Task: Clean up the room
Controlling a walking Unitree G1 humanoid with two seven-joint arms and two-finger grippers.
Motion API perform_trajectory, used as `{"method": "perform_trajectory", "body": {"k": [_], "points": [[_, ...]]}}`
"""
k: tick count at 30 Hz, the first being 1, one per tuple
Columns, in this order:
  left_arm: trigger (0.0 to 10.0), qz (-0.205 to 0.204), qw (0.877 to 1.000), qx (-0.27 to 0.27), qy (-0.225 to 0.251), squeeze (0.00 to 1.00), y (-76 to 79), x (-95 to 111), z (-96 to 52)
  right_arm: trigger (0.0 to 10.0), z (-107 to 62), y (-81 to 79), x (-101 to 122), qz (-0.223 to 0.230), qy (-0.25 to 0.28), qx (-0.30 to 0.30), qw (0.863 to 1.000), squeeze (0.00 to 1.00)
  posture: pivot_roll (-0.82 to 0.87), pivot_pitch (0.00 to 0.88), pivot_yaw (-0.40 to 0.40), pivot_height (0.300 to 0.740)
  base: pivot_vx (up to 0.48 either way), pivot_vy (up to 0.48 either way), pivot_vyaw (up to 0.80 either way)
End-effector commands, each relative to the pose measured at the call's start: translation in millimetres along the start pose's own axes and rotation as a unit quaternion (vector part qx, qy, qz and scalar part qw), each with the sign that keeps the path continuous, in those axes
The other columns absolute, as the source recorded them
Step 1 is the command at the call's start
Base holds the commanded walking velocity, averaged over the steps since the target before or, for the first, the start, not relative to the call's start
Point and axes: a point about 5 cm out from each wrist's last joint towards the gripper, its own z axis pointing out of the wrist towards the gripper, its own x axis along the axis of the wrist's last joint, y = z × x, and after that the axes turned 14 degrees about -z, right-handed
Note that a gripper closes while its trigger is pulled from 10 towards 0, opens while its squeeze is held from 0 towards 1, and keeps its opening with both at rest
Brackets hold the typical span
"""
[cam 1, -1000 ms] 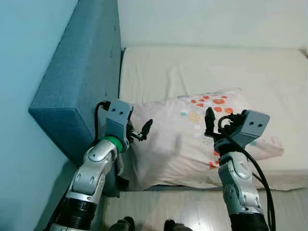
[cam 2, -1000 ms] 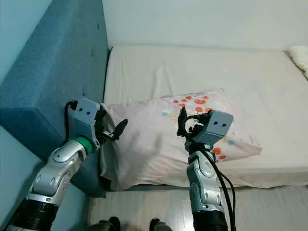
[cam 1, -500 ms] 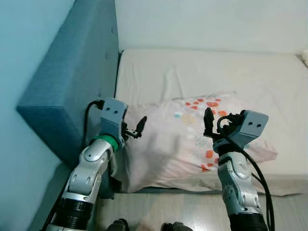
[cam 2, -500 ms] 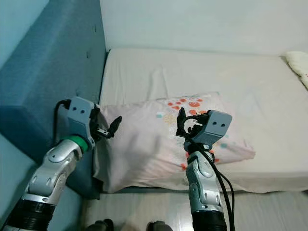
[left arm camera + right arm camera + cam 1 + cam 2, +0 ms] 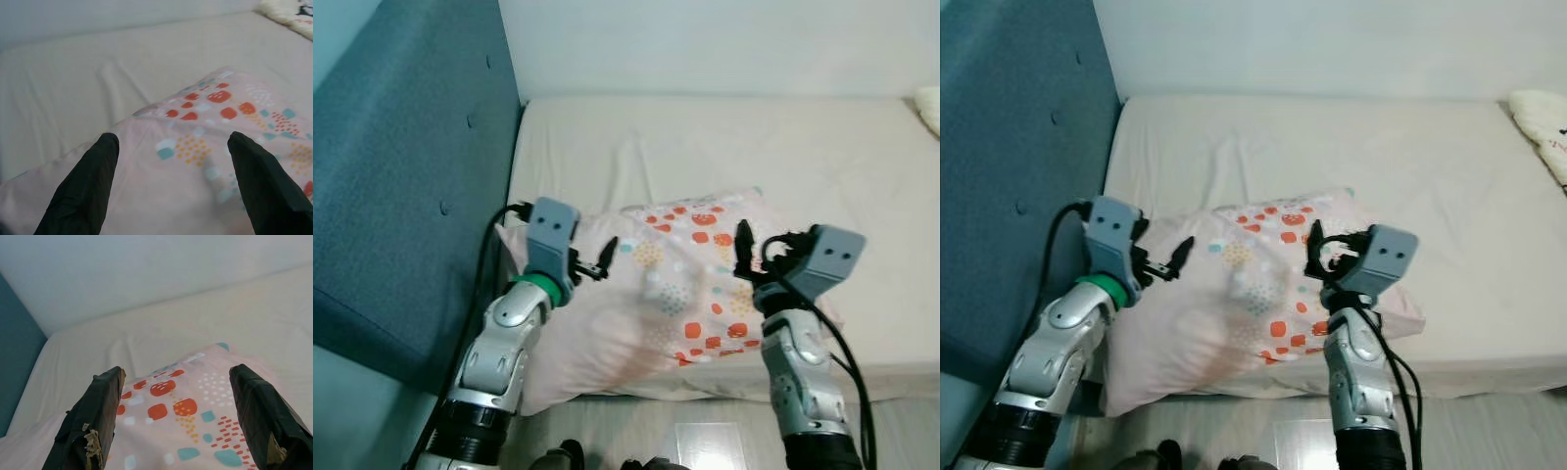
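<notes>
Both the left gripper [image 5: 171, 186] and right gripper [image 5: 178, 421] hover with fingers spread over the patterned pillow [image 5: 656, 304] (its near edge overhangs the mattress [image 5: 724, 147]).

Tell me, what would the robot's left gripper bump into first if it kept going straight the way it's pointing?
Probably the wall behind the bed: the open left gripper points almost level above the pillow's patterned top, with the mattress beyond. Depth is hard to judge.

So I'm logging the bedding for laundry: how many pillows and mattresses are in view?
Patterned pink pillow: 1
Cream pillow at the bed's far right edge: 1
Mattress: 1
Total: 3
</notes>
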Motion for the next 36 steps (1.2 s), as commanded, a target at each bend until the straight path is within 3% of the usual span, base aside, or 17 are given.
{"method": "perform_trajectory", "body": {"k": [1,9,17,36], "points": [[10.0,0.002,1.000,0.014,-0.024,0.00,-5.3,-12.3,-3.2,10.0,-3.5,-0.6,-6.7,-0.002,-0.014,0.002,1.000,0.00,0.04,0.150,0.021,0.739,0.000,0.000,0.00],[10.0,0.006,1.000,0.014,-0.017,0.00,-6.0,-11.1,-3.4,10.0,-2.9,-0.8,-6.4,-0.003,-0.014,0.004,1.000,0.00,0.04,0.150,0.021,0.739,0.000,0.000,0.00],[10.0,0.005,1.000,0.014,-0.014,0.00,-5.9,-10.0,-2.3,10.0,-2.8,-0.9,-6.0,-0.003,-0.013,0.004,1.000,0.00,0.04,0.150,0.019,0.739,0.038,-0.418,0.00],[10.0,-0.003,1.000,0.018,-0.020,0.00,-5.1,-11.6,-2.9,10.0,-4.7,-0.4,-7.1,-0.003,-0.016,0.003,1.000,0.00,0.04,0.157,0.018,0.739,0.058,0.000,0.00]]}}
